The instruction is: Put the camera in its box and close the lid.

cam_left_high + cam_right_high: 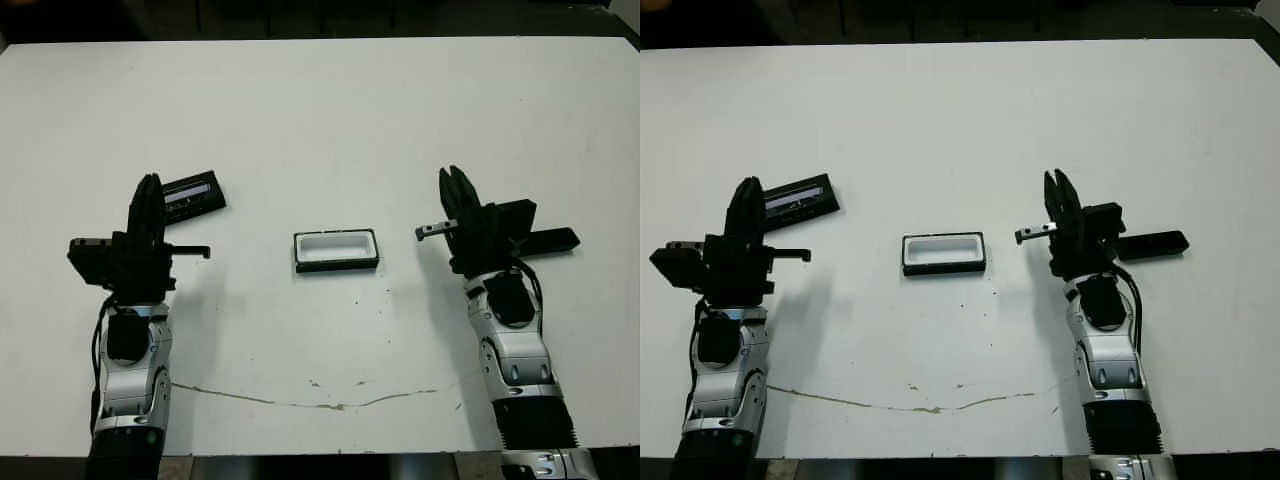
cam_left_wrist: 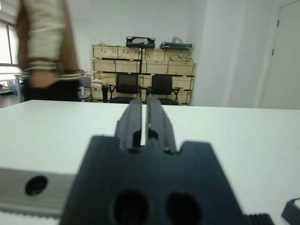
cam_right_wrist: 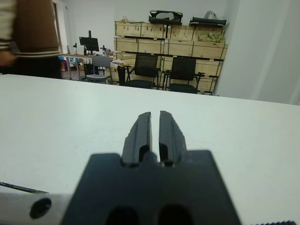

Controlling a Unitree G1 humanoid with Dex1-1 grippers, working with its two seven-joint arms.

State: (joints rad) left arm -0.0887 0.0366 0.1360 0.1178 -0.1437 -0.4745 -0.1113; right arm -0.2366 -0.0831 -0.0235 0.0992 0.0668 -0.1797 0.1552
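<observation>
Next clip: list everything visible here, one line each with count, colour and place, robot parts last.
box: 1, black rim with white lining, table centre, open and empty.
lid: 1, black with pale strip, flat on the table beside the left gripper.
camera: 1, black bar, on the table partly behind the right gripper.
table: 1, white, with a thin brown mark near the front edge.
person: 1, beyond the table, blurred.
chairs: black, beyond the table.
crates: tan, stacked at the wall.
left gripper: 1, black, fingers shut.
right gripper: 1, black, fingers shut.
</observation>
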